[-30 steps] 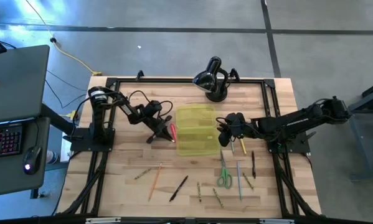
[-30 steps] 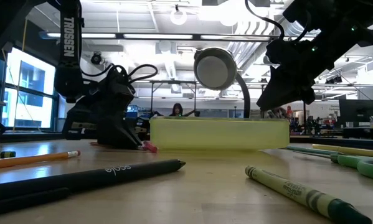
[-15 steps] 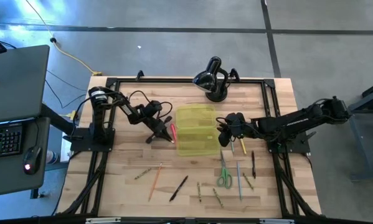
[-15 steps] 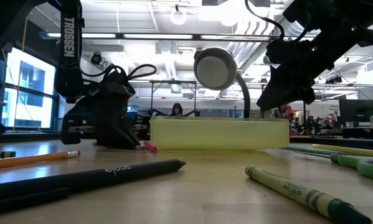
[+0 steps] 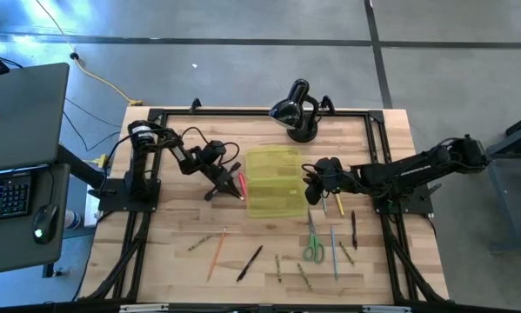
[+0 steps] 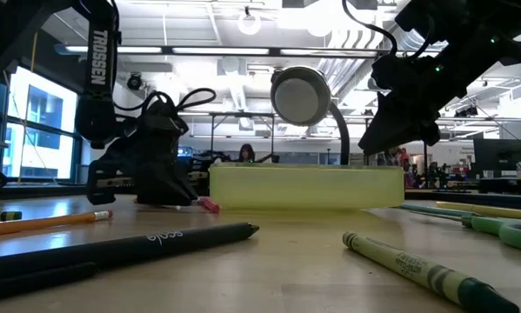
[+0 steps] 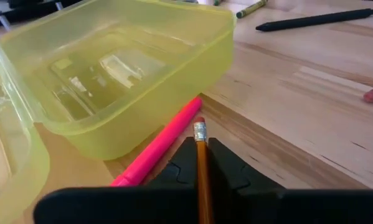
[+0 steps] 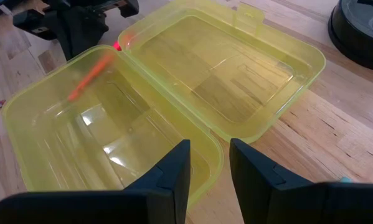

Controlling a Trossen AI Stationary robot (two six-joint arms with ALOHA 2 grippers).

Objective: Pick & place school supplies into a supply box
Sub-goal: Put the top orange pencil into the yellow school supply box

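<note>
The supply box (image 5: 273, 181) is a translucent yellow-green case lying open on the middle of the table, both halves (image 8: 174, 93) facing up. A pink pen (image 7: 158, 149) lies on the table against its left wall. My left gripper (image 7: 200, 146) sits low just left of the box (image 5: 228, 184), shut on an orange pencil. My right gripper (image 8: 209, 149) hangs open above the box's right edge (image 5: 314, 191) with nothing between its fingers. Green-handled scissors (image 5: 312, 247) and more pens and pencils lie on the near half of the table. My left gripper pinches the orange pencil between its two fingers, which lie along it. The eraser end (image 7: 199, 129) sticks out just past the fingertips toward the box. The fingers slant down from the table's left. Whether the eraser end touches the table, I cannot tell.
A black domed device (image 5: 297, 111) stands at the far edge behind the box. An orange pencil (image 5: 217, 252), a black pen (image 6: 156, 243) and a green crayon (image 6: 425, 274) lie near the front edge. A desk with a laptop stands off the table's left.
My left gripper has rolled a little about its own pointing line while staying low beside the box's left wall, the pencil still between its fingers.
</note>
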